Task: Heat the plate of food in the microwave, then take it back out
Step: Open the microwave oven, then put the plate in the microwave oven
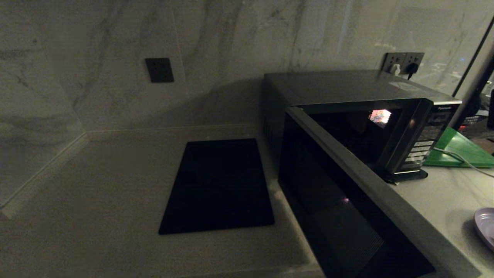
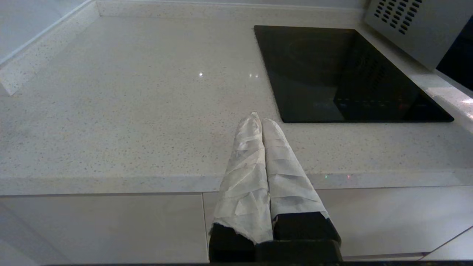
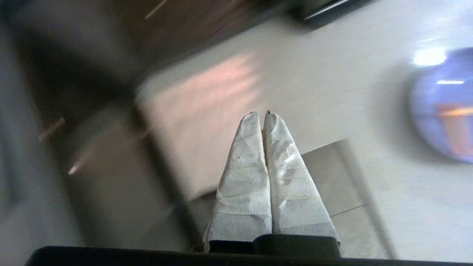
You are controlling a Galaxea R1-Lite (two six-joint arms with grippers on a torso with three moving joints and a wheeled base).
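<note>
The black microwave (image 1: 347, 87) stands at the right of the counter. Its door (image 1: 332, 200) is swung open toward me, and the cavity behind it is dark. The pale lilac plate of food (image 1: 487, 227) lies on the counter at the far right edge of the head view. In the right wrist view the plate (image 3: 439, 111) shows blurred, with orange food on it, off to one side of my right gripper (image 3: 261, 113). That gripper is shut and empty. My left gripper (image 2: 261, 119) hangs shut and empty over the counter's front edge, near the cooktop (image 2: 343, 70). Neither gripper shows in the head view.
A flat black cooktop slab (image 1: 218, 185) is set into the counter left of the microwave. A green board (image 1: 459, 148) with a white cable across it lies beyond the microwave's control panel (image 1: 422, 148). Wall sockets (image 1: 403, 61) sit behind. Marble walls close the back and left.
</note>
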